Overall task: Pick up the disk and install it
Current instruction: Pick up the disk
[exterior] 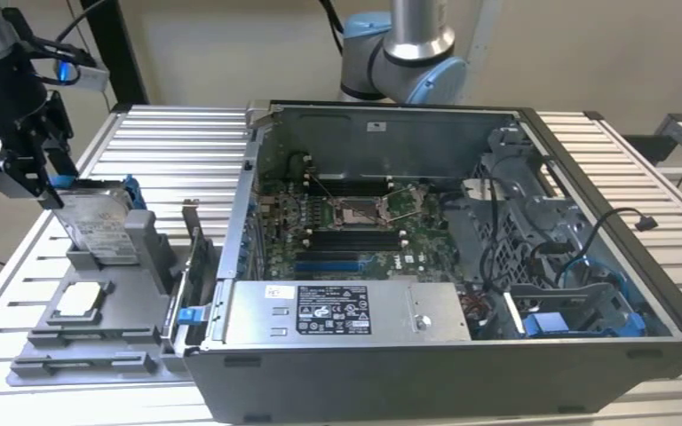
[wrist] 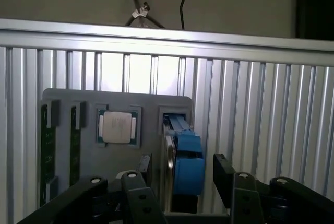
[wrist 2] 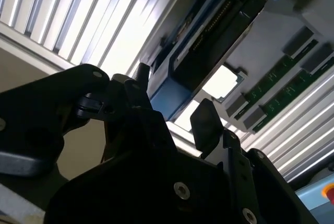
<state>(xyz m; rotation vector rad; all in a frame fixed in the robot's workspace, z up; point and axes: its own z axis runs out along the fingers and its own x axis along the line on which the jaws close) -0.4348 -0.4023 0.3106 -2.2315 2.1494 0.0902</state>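
- The disk (exterior: 95, 226) is seen standing on edge in the grey fixture tray (exterior: 139, 266), at the exterior view's left of the open computer case (exterior: 436, 373).
- The gripper (wrist: 181, 165) is held wide, fingers (wrist: 145, 165) set either side of the disk's blue-framed edge (contact cannot be told).

The pincer (wrist: 181, 165) is hanging spread astride the upright disk (exterior: 90, 222), a gap showing at each side of it. The holder (exterior: 139, 266) is standing just beside the disk, and the open case (exterior: 436, 377) is walling off the exterior view's right. Bare counter (exterior: 175, 142) is lying beyond the holder.
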